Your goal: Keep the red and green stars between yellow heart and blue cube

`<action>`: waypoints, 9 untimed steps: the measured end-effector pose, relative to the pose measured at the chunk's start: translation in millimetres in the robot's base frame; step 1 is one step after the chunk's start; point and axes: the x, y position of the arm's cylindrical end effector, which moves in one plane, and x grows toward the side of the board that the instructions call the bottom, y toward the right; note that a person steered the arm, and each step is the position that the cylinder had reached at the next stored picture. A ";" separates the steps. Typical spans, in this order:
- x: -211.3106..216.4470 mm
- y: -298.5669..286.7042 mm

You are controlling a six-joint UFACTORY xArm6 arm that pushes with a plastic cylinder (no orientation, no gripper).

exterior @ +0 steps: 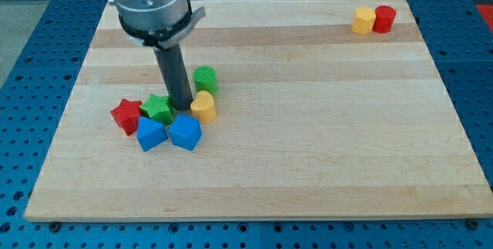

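Observation:
My tip (182,109) stands in a cluster of blocks at the view's left-centre. The red star (126,116) lies at the cluster's left. The green star (159,109) is just right of it, touching my tip's left side. The yellow heart (204,106) sits right of my tip. The blue cube (186,132) lies just below my tip. A second blue block, wedge-like (151,134), lies left of the cube, below the green star.
A green cylinder (205,79) stands just above the yellow heart. A yellow block (363,20) and a red cylinder (384,18) sit together at the view's top right. The wooden board (308,126) ends near all sides of the view.

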 end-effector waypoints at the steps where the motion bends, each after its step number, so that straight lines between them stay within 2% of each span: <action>1: -28.6 -22.9; 4: -27.8 -113.3; 5: -8.0 -130.5; 6: 18.1 -126.9; 7: 54.4 -98.1; 9: 126.2 1.5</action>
